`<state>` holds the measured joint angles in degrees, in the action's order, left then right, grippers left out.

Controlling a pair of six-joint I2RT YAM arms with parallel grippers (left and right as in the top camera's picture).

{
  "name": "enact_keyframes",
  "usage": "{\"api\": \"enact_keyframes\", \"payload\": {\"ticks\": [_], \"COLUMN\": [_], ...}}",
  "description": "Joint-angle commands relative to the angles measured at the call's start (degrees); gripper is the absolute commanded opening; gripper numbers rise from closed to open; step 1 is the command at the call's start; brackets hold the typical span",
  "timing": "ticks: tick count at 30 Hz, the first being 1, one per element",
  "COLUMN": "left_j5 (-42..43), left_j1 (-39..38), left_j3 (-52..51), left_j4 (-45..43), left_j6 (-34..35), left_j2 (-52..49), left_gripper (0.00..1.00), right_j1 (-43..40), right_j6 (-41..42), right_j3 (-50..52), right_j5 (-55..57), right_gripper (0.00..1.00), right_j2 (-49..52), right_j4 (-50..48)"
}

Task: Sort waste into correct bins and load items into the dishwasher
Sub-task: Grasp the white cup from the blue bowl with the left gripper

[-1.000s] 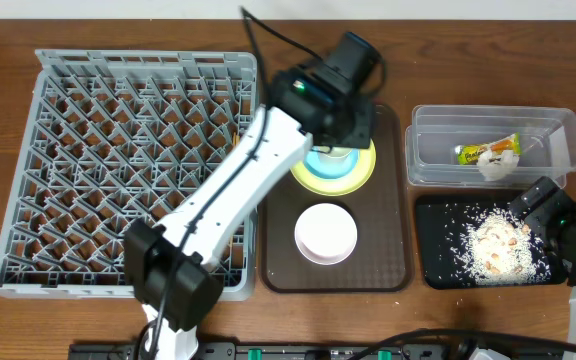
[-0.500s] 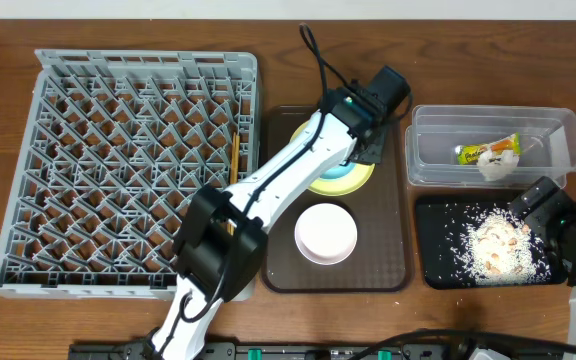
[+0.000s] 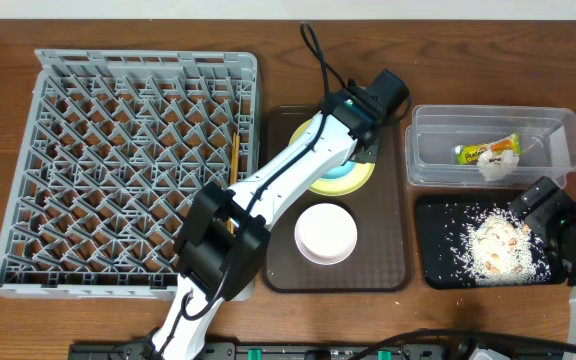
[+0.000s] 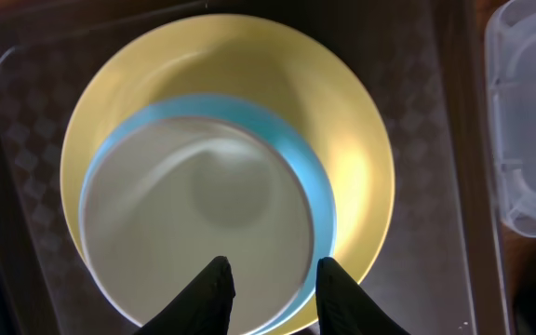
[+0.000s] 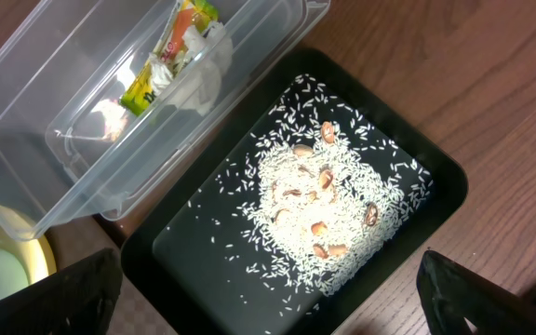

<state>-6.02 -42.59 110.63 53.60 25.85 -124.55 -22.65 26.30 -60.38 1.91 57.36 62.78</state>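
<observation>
A light blue bowl point(image 4: 203, 205) sits on the yellow-green plate point(image 4: 361, 167) at the back of the brown tray point(image 3: 388, 270). My left gripper point(image 4: 275, 274) reaches down onto it point(image 3: 356, 148). One finger is inside the bowl and the other outside its near-right rim, still open around the wall. A white bowl point(image 3: 325, 233) stands in front of the plate. The grey dishwasher rack point(image 3: 118, 170) fills the left, with wooden chopsticks point(image 3: 235, 150) at its right side. My right gripper point(image 5: 277, 312) hangs wide open over the black tray point(image 5: 203, 251) of rice and scraps point(image 5: 319, 200).
The clear tub point(image 3: 568, 140) at the back right holds the yellow-green wrapper point(image 3: 473, 153) and the white tissue point(image 3: 498, 165). It stands just behind the black tray point(image 3: 438, 250). A power strip lies along the table's front edge.
My left wrist has swung to the right over the plate and its jaws have narrowed across the blue bowl's rim. The right arm has not moved.
</observation>
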Motion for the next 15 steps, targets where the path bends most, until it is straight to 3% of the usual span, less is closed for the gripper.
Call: {"api": "enact_keyframes", "payload": {"ticks": [1,12,15], "left_j5": [-1.1,-1.1,-2.8], "left_j1": [0.2,-0.2,-0.1], "left_j3": [-1.0,-3.0,-3.7], "left_j4": [0.0,-0.6,-0.6], "left_j6": [-0.3,0.2,0.2], "left_j2": [-1.7,-2.6,-2.6], "left_gripper": [0.32,0.36,0.33], "right_j1": [-0.3,-0.3,-0.3], "right_j6": [-0.7,-0.7,-0.7], "right_j3": [-0.6,-0.6,-0.6], "right_j5": [0.4,0.4,0.4], "right_gripper": [0.99,0.99,0.99], "right_j2": [0.0,0.0,0.0], "right_j4": [0.0,0.0,0.0]}}
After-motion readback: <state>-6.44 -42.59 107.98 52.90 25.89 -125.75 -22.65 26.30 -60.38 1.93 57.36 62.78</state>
